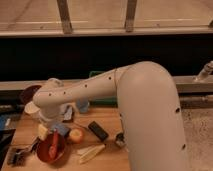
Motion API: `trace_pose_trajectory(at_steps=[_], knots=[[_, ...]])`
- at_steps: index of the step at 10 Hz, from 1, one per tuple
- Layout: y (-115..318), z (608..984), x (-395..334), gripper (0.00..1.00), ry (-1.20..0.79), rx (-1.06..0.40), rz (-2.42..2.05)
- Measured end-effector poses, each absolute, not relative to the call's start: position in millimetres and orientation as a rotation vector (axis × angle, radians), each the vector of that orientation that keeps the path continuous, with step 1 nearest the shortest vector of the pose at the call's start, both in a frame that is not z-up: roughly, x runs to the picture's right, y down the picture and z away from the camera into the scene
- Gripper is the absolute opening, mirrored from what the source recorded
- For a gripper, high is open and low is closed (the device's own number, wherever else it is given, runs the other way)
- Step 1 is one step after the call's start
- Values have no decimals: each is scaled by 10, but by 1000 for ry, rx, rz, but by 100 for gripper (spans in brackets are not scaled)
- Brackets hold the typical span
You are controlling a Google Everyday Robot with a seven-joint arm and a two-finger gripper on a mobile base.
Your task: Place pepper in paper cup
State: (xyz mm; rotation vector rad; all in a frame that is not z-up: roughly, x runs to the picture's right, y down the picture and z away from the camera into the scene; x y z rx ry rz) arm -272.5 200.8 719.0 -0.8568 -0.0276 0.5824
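Camera view shows the hand hanging over the counter, spread wide and holding nothing, just at 12 o'clock from the red bowl. The pepper lies inside that bowl, not yet grasped. The paper cup stands at 10 o'clock from the hand. This looks like the reach step. Next, the hand should drop toward 6 o'clock, straddle the pepper and close.

End effector open, low left
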Motion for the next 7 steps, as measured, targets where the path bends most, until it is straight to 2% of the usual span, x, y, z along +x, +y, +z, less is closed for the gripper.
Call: trace_pose_trajectory(at_steps=[7], knots=[[2119, 7351, -2553, 67, -23, -902, 679]])
